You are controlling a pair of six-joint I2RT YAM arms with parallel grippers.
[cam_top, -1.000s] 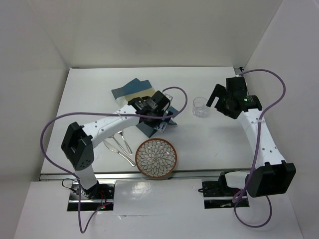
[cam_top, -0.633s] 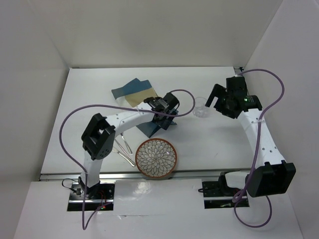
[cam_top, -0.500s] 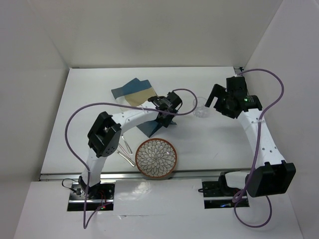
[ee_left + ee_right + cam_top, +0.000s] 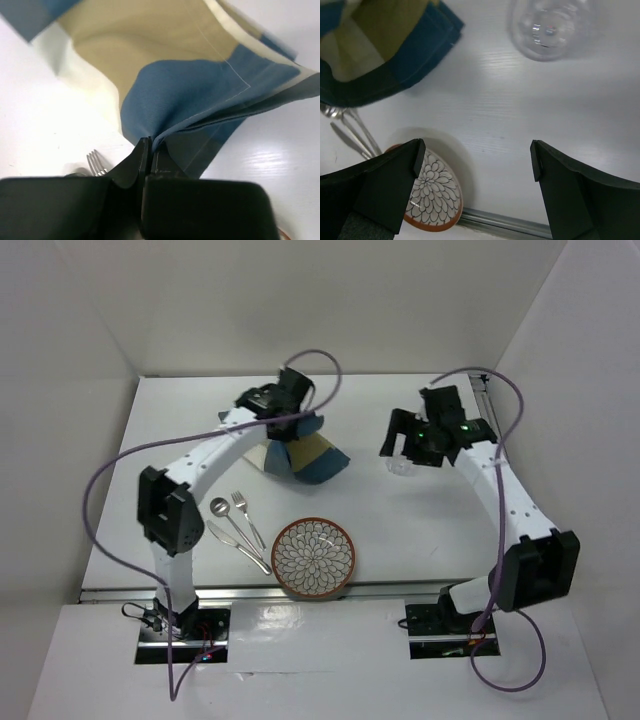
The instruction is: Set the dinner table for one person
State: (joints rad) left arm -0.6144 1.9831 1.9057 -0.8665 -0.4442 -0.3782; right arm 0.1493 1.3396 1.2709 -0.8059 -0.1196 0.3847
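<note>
Overhead view of the dinner table [image 4: 420, 530], a broad white tabletop that fills the workspace and has a metal rail along its near edge. The left gripper [image 4: 150, 146] is clenched on a fold of a blue-and-tan placemat [image 4: 305, 458], holding it bunched and partly lifted over the far middle of the table, with its lower end draping down to the surface. The right gripper [image 4: 476, 150] is released, its fingers spread wide above bare tabletop, and a clear glass [image 4: 549, 27] stands just beyond them. A patterned plate [image 4: 313, 557] sits near the front rail, with a fork [image 4: 243, 512], spoon [image 4: 222, 510] and knife [image 4: 240, 548] lying together to its left. The step in hand looks like laying the placemat flat. To do that well, the pinch should probably stay on the fabric edge while the cloth is drawn sideways and low, so that the folds open instead of piling up. It should be let go only once the cloth lies flat on open table, apart from the cutlery and plate, which a trailing corner could drag
</note>
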